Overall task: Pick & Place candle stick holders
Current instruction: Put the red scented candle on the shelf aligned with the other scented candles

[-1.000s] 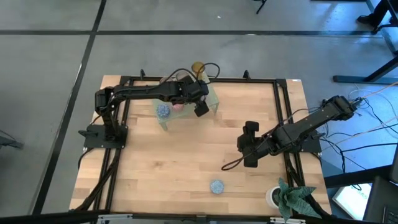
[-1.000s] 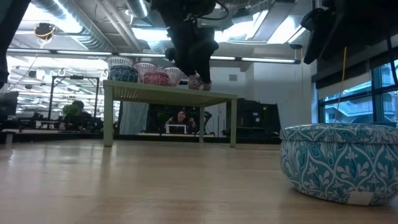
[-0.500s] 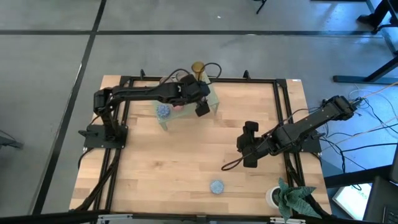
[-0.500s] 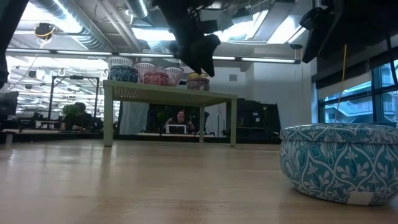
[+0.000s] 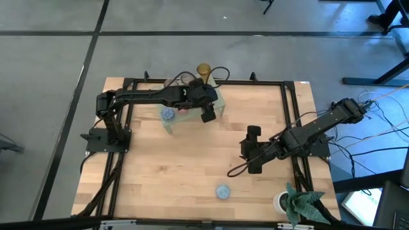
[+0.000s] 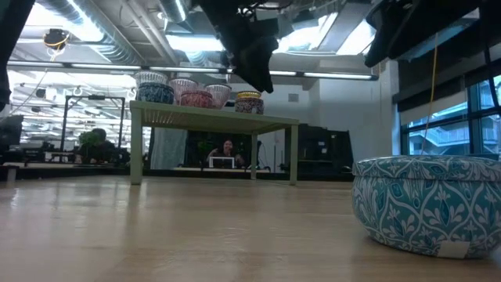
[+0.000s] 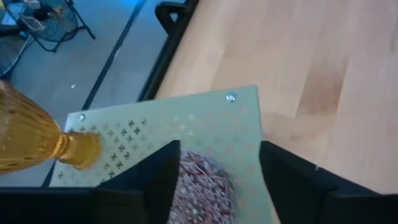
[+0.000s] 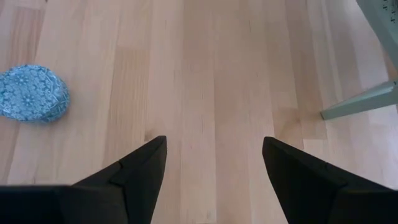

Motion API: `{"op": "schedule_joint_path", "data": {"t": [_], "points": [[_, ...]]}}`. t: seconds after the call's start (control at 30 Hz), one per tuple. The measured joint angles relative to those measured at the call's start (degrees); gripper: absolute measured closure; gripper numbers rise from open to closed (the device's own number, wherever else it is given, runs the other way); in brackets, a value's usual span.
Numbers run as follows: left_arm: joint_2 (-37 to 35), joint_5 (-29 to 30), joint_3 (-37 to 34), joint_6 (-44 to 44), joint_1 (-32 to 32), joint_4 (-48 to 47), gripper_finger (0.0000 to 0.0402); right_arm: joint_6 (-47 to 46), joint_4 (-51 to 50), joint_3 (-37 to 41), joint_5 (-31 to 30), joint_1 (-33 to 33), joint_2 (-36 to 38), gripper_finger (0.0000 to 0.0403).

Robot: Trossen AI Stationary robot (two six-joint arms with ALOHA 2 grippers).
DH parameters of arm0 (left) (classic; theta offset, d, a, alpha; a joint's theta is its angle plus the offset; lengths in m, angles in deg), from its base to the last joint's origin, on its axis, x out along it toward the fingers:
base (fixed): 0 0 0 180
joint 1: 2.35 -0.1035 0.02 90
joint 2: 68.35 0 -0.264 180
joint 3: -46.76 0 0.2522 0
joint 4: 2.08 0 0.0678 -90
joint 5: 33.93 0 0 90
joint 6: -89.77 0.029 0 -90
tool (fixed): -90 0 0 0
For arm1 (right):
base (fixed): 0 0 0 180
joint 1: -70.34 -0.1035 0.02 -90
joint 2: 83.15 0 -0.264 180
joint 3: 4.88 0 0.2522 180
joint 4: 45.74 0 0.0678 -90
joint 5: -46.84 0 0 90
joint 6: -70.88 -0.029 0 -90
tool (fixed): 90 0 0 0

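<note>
Left gripper (image 7: 214, 186): jaws spread wide, empty, poised above a red-and-white patterned cup (image 7: 202, 183) standing on the pale green perforated rack (image 7: 186, 127) at the table's far edge. An amber stemmed holder (image 7: 31, 137) seen just beside, base resting on the rack's end. In the low view, six cups lined along the rack top (image 6: 211, 117): one clear and one blue patterned (image 6: 155, 92) at one end, then clear, pink, clear, and the patterned cup (image 6: 249, 103) nearest the gripper.

Right gripper (image 8: 214, 168): jaws spread apart, empty, held over bare wooden table (image 8: 211, 74) right of centre. One blue patterned holder (image 8: 31, 93) lying alone on the table, well apart from the rack, toward the near edge. White pot with green plant (image 5: 294, 201) at the near right corner. No legible writing or labels noted.
</note>
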Motion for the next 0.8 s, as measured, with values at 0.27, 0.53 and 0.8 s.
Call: {"op": "schedule_joint_path", "data": {"t": [0.27,0.53,0.8], "points": [[-0.03,-1.92,0.00,2.72,0.34,-0.09,0.0307,0.37,0.00,0.00,0.00,0.00,-0.02,0.0132],[-0.03,-5.98,0.00,1.78,-0.95,3.32,0.0397,1.49,0.06,0.00,-0.02,0.00,-0.02,0.0132],[-0.01,-6.47,0.00,-1.41,-1.56,3.83,0.0400,1.38,0.35,0.00,-0.02,0.00,-0.02,0.0132]]}}
